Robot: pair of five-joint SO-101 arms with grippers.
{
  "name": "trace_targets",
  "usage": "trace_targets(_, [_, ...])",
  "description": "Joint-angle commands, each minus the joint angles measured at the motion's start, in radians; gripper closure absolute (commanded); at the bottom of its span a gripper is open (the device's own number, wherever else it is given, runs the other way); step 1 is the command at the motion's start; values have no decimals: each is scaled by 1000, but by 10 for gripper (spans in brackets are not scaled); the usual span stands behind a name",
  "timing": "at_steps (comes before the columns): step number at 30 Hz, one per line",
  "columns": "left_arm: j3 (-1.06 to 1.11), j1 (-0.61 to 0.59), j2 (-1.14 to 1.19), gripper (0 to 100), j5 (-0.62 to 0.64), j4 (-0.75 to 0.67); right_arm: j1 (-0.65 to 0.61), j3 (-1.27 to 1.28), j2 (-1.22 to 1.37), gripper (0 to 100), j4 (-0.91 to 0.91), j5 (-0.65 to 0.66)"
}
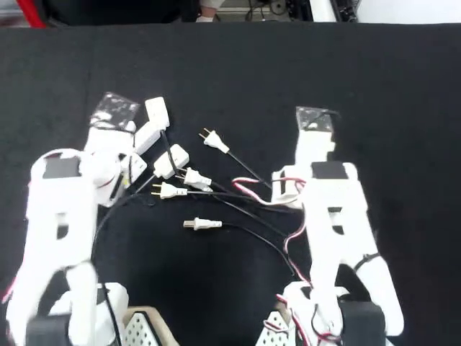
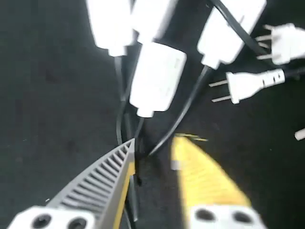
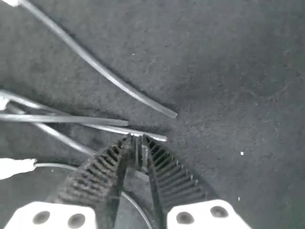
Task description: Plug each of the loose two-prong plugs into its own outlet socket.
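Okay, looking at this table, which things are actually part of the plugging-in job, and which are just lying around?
Part of the job:
- loose two-prong plugs
- white outlet sockets
- black cords

Just lying about:
- black table cover
- perforated blocks by the arm bases
- cables beyond the far edge

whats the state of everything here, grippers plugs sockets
left gripper, open, over the cables
right gripper, shut
plugs, four, all loose on the table, prongs bare
sockets, lying by the left gripper, no plug in any
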Motion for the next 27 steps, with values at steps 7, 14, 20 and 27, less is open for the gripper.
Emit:
trace_targets(7, [-96, 76, 290, 809, -129, -87, 28, -53, 137, 977, -87, -8])
trace_targets(14, [82, 74, 272, 837, -133, -399, 28, -58, 179, 977, -115, -8])
trace_targets(20, [174, 68, 203, 836, -135, -529, 28, -58, 179, 977, -115, -8])
trace_targets(27, [199, 56, 201, 836, -135, -595, 28, -58, 182, 977, -115, -8])
